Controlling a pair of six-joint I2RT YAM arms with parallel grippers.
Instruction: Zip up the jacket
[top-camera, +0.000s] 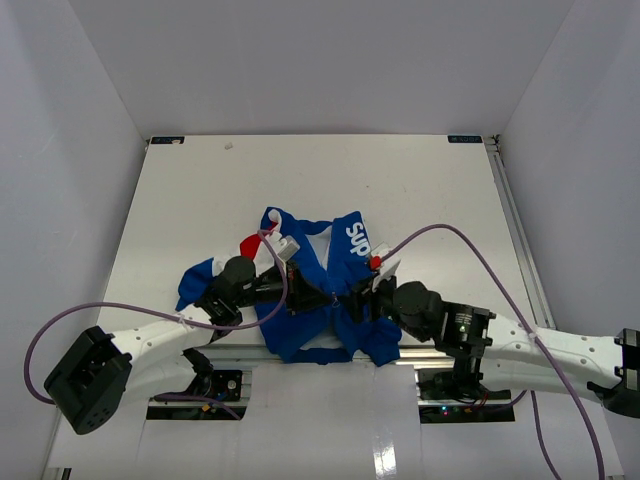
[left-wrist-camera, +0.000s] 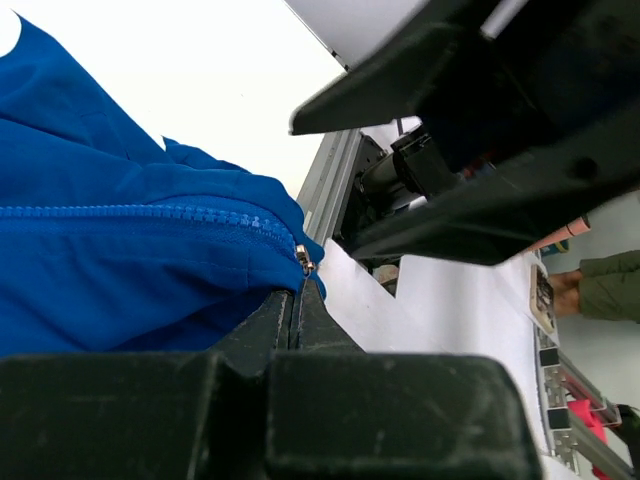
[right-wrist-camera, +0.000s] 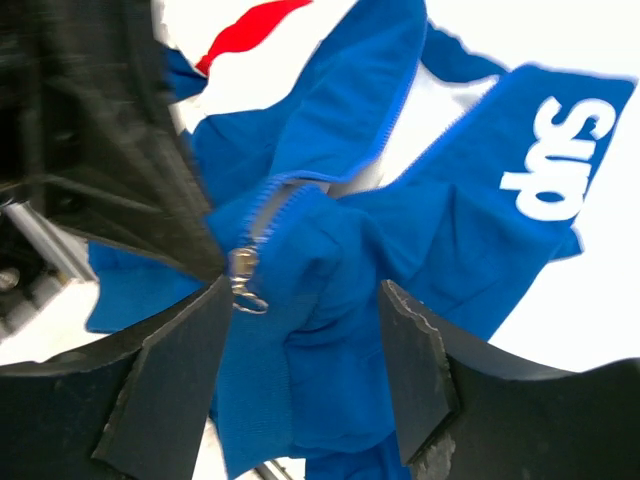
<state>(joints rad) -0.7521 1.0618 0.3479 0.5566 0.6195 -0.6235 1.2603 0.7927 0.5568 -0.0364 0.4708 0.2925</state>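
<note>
The royal-blue jacket (top-camera: 318, 262) lies crumpled near the table's front edge, its white "Sup" lettering (top-camera: 357, 238) on the right panel and a red patch at the left. Its zipper is open above the hem. The left gripper (top-camera: 316, 298) is shut, pinching the jacket's hem (left-wrist-camera: 150, 260) just below the metal zipper slider (left-wrist-camera: 304, 258). The right gripper (top-camera: 352, 293) is open, and its fingers (right-wrist-camera: 175, 370) straddle a bunched fold of the jacket (right-wrist-camera: 330, 280). The slider (right-wrist-camera: 243, 272) sits beside its left finger. The two grippers nearly touch.
The white table (top-camera: 200, 190) is enclosed by white walls. An aluminium rail (left-wrist-camera: 330, 175) runs along the front edge, right behind the jacket's hem. Purple cables (top-camera: 470, 245) loop off both arms. The right arm's body (left-wrist-camera: 480, 130) looms close over the left wrist camera.
</note>
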